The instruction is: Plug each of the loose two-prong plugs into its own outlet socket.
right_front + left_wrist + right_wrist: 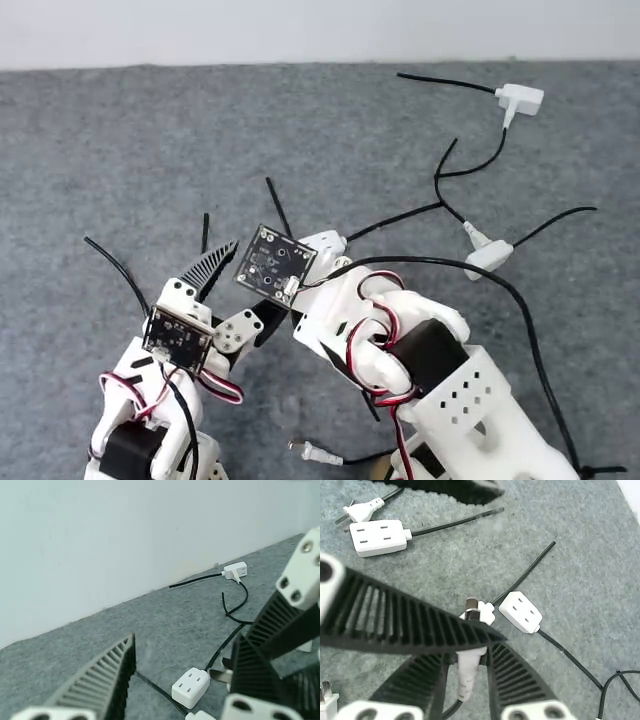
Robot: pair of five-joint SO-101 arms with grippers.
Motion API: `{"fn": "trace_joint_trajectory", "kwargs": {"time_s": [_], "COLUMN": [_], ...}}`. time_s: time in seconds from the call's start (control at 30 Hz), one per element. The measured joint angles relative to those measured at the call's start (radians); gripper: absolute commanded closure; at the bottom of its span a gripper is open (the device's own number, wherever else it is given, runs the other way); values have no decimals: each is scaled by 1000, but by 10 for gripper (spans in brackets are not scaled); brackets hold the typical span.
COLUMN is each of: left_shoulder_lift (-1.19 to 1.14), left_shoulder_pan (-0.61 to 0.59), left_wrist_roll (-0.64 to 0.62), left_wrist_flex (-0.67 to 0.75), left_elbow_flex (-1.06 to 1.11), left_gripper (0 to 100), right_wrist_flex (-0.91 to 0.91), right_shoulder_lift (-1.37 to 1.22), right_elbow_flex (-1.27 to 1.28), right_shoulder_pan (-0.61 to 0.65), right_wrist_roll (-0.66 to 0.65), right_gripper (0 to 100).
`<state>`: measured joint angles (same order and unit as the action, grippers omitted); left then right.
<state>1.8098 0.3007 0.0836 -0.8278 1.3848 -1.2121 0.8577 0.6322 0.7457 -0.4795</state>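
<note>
Right pincer (487, 642): I see it pinching a plug (472, 662), prongs just beside a socket (520, 611) on the grey mat (580, 535). Left pincer (232, 295): spread, nearby.

Your tabletop (120, 150) is rough grey felt; socket (520, 611) and plug (470, 667) smooth white plastic, prongs (471, 604) shiny metal, right claw (477, 641) ribbed matt black.

The held plug (470, 662) sits just beside the near socket (325, 243). A second socket (488, 254) lies right of it, a third socket (520, 97) far behind, and a loose plug (315, 453) before it.
</note>
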Motion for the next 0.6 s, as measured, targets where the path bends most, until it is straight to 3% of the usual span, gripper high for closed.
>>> {"fn": "trace_joint_trajectory", "kwargs": {"time_s": [0.6], "left_shoulder_lift": [0], "left_shoulder_pan": [-57], "left_wrist_roll": [9], "left_wrist_flex": [87], "left_elbow_flex": [34], "left_gripper": [702], "right_wrist_flex": [-124], "right_shoulder_lift": [-2], "right_elbow_flex": [-117], "right_shoulder_pan": [-3], "right_wrist_roll": [-2], "right_gripper": [991]}}
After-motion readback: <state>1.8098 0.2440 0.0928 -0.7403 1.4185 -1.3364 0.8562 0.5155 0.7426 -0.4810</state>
